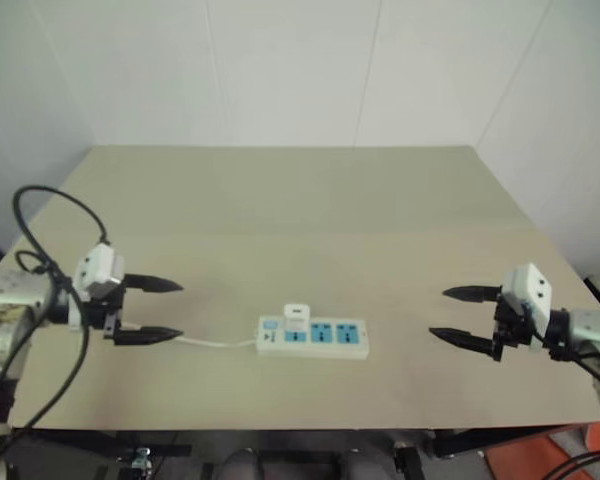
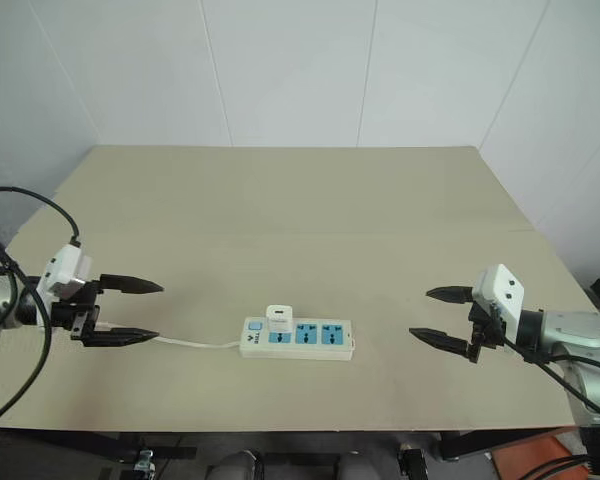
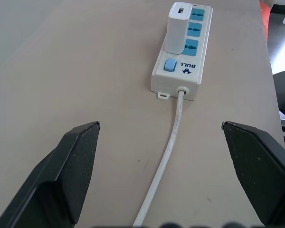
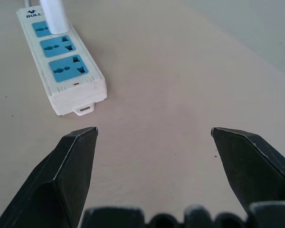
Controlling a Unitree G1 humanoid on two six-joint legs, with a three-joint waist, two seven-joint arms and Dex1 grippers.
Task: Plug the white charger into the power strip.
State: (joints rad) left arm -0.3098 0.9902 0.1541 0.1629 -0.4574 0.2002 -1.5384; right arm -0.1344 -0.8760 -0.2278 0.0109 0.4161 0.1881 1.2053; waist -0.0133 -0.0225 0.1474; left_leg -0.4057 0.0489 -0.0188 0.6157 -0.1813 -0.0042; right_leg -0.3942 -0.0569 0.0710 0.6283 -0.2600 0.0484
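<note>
The power strip [image 1: 313, 338] lies near the table's front edge, its thin white cord [image 1: 216, 343] running left. The white charger [image 1: 297, 315] stands upright in the strip's leftmost blue socket, beside the end switch; it also shows as charger [image 3: 178, 27] in the left wrist view and charger [image 4: 54, 15] in the right wrist view. My left gripper [image 1: 158, 310] hovers open to the left of the strip, fingers pointing at it, with nothing between them. My right gripper [image 1: 462, 316] hovers open well to the right of the strip, also empty and pointing toward it.
The beige table [image 1: 300, 220] meets white walls at the back. A black cable [image 1: 50, 230] loops over my left arm. An orange object [image 1: 550, 455] sits below the table's front right corner.
</note>
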